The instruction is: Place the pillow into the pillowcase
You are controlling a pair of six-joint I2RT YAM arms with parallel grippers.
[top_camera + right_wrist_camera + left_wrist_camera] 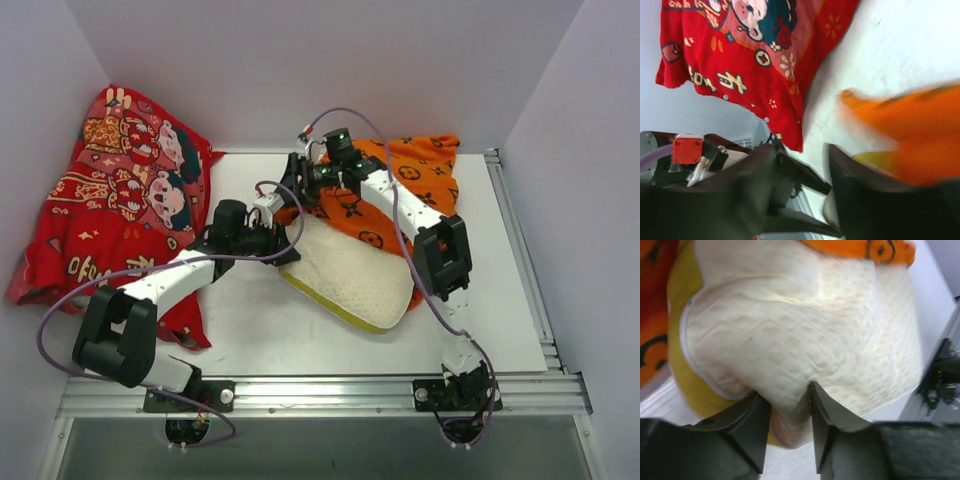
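The far end of the pillow [350, 275] is hidden under the pillowcase [425, 165]. In the right wrist view the pillowcase is just an orange blur, too smeared to show its print. The red cloth [750, 75] is cut off at the top edge there.

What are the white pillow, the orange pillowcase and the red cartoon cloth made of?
The pillow looks like soft quilted fabric, matte, with a bumpy stitched pattern; it puckers where the left claw pinches it. The pillowcase seems thin matte cloth, wrinkling loosely. The red cloth looks like printed fabric too, lying in folds. Exact fibres cannot be told.
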